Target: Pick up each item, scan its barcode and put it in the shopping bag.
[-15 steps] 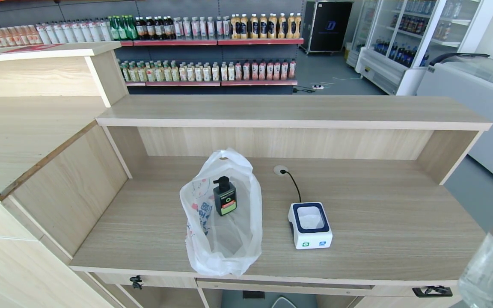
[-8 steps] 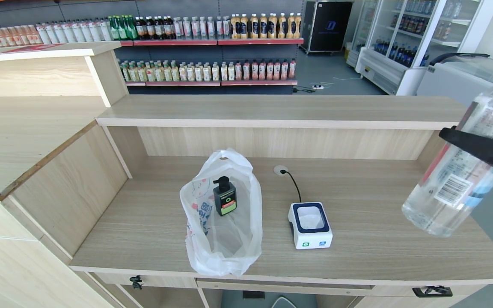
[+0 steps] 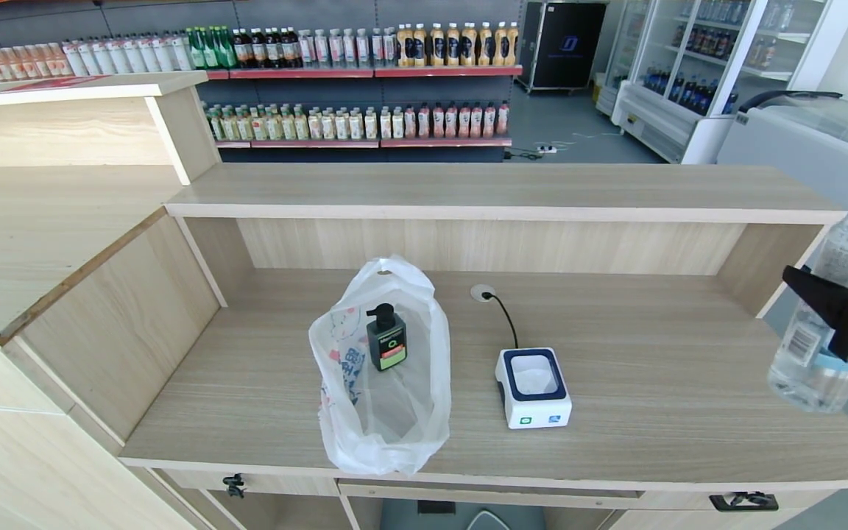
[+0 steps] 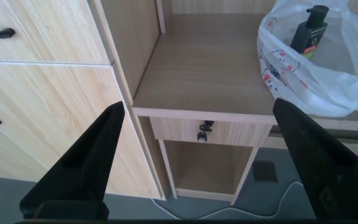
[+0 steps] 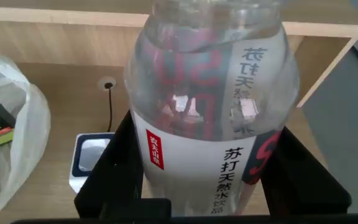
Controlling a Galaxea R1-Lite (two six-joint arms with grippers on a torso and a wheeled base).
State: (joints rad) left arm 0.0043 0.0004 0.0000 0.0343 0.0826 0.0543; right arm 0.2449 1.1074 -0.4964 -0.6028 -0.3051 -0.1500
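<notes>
While right gripper (image 3: 840, 320) clamps water bottle (image 3: 847, 250) | shopping bag (image 3: 424, 412) holds pump bottle (image 3: 386, 340) | left gripper (image 4: 199, 109) apart

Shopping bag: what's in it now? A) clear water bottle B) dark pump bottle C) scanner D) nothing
B: the dark pump bottle stands inside the shopping bag, while the clear bottle is clamped in the right gripper.

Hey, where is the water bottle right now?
In the head view the water bottle is at the far right, held in the right gripper by the counter's right end, well right of the scanner.
</notes>
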